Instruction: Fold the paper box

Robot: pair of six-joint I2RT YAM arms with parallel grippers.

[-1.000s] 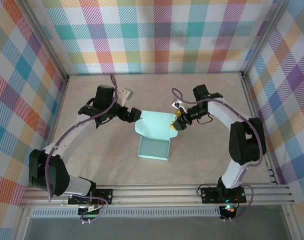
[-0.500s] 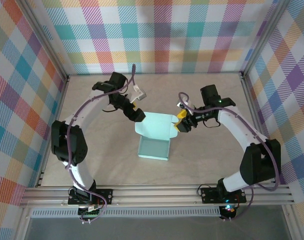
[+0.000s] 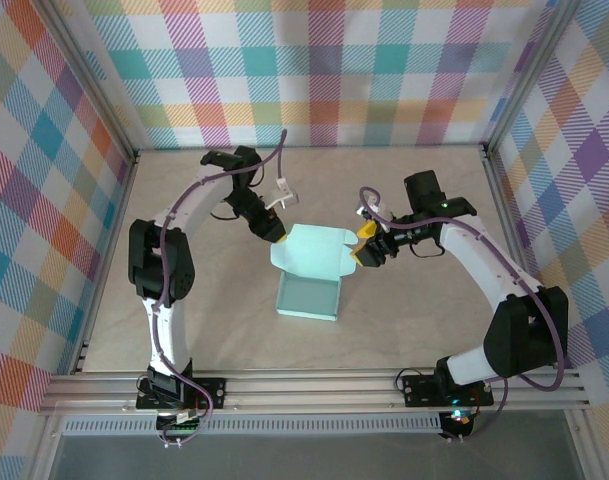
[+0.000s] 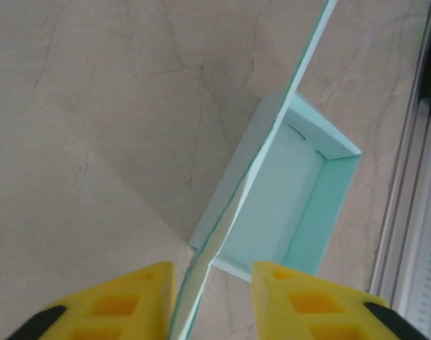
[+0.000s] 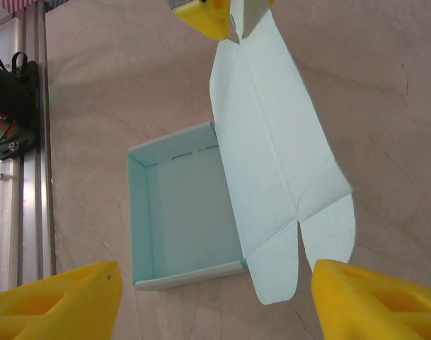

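The left claw (image 3: 275, 229) straddles the left edge of the box (image 3: 308, 298) lid (image 3: 314, 250), its yellow fingers (image 4: 123, 297) apart. The thin card stands between them, close to one finger and clear of the other. The mint box sits open-topped in the middle of the worktop (image 3: 204, 320), lid open at its far side. Just beside the lid's right edge, the right claw (image 3: 368, 247) hangs spread wide, gripping nothing.

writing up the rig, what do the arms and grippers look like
Both the left arm and right arm are white tubes with chunky black joints, each trailed by a looping purple cable. The left gripper and right gripper have blocky yellow fingers with recessed pockets and black bases.
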